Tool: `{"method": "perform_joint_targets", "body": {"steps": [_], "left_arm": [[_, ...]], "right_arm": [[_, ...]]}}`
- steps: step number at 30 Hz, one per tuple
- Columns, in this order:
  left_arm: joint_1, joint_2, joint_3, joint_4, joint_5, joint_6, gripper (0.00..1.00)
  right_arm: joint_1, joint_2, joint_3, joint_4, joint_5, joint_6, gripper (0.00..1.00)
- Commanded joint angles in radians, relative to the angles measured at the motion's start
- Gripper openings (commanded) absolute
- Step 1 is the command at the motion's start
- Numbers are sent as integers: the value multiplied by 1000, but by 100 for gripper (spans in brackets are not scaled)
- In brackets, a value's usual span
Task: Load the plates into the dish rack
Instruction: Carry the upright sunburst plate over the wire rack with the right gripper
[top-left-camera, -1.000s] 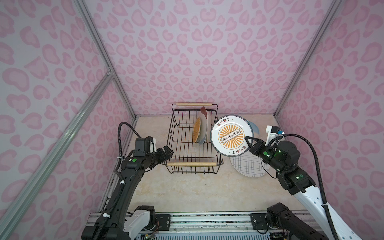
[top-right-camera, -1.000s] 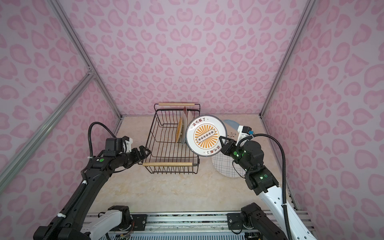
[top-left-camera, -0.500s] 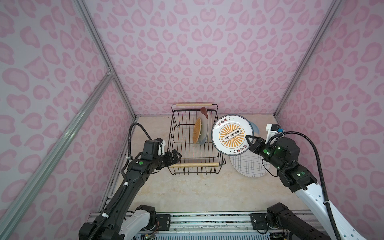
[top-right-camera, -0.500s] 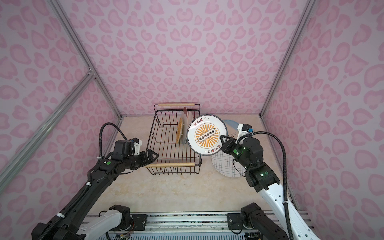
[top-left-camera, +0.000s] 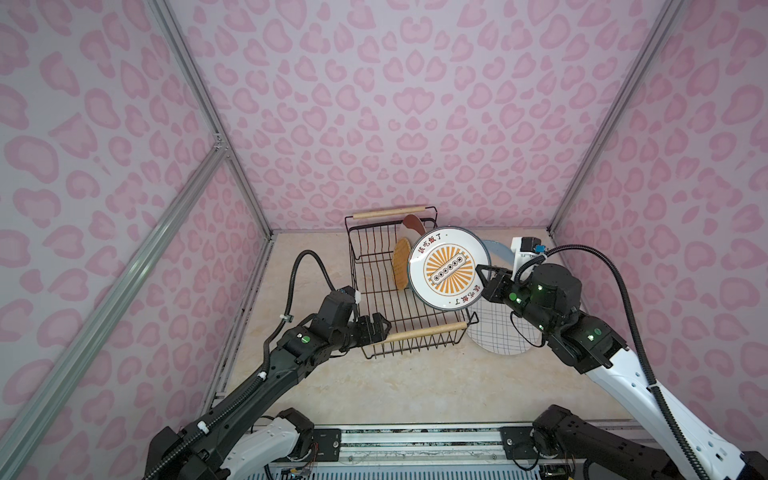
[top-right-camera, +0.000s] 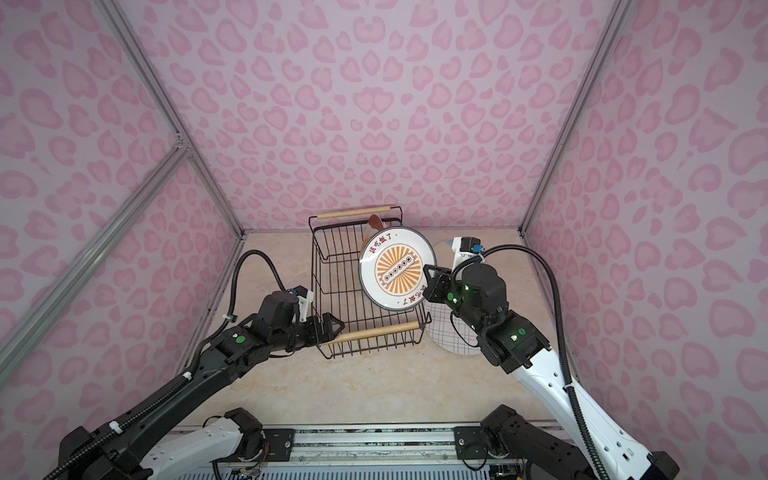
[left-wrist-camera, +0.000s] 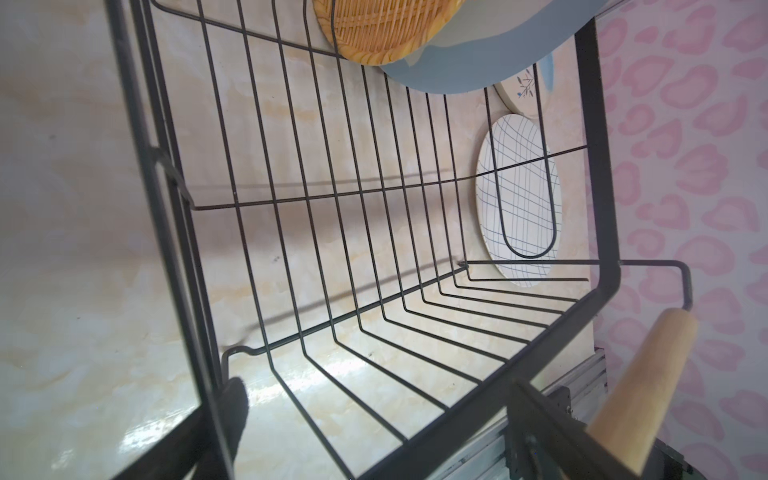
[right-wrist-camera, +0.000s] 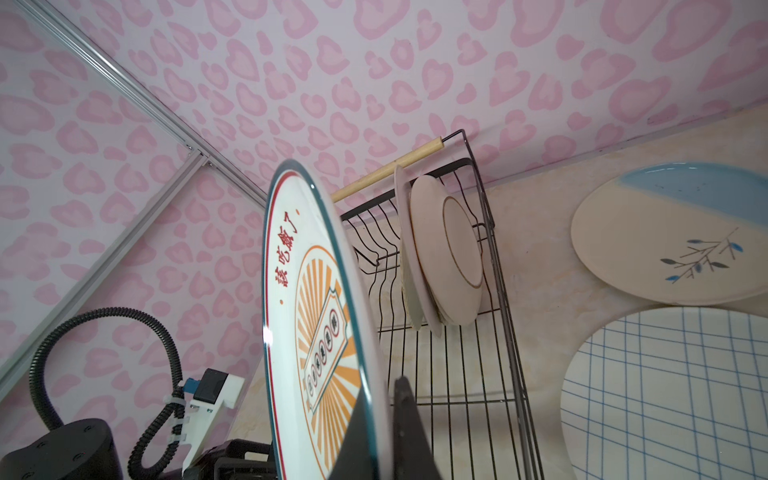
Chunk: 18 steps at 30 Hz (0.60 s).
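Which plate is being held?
The orange sunburst plate, rim pinched in the right gripper; the blue-gridded plate and sprig plate lie flat on the table, others stand in the dish rack.

The left arm (top-left-camera: 291, 357) stretches low from the near left corner toward the middle, forearm slanting inward and wrist tilted down. The left gripper (top-left-camera: 376, 328) stands wide open (two dark fingers show in its wrist view). The right arm (top-left-camera: 582, 336) angles in from the near right, elbow bent. The right gripper (top-left-camera: 482, 280) is clamped on the edge of a plate (top-left-camera: 446, 270), lifted and tilted.
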Motion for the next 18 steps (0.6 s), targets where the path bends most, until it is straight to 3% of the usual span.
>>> {"method": "perform_joint_targets", "body": {"steps": [1, 6, 13, 18], "left_arm": [[-43, 19, 0, 78, -24, -16, 98], [-52, -17, 9, -16, -133, -2, 100], [23, -179, 61, -207, -263, 67, 97], [51, -300, 122, -236, -332, 193, 97]], "right_arm": [[38, 36, 32, 32, 98, -43, 0], [113, 125, 101, 18, 208, -93, 0], [204, 298, 269, -26, 382, -197, 0], [230, 460, 402, -61, 481, -252, 0]]}}
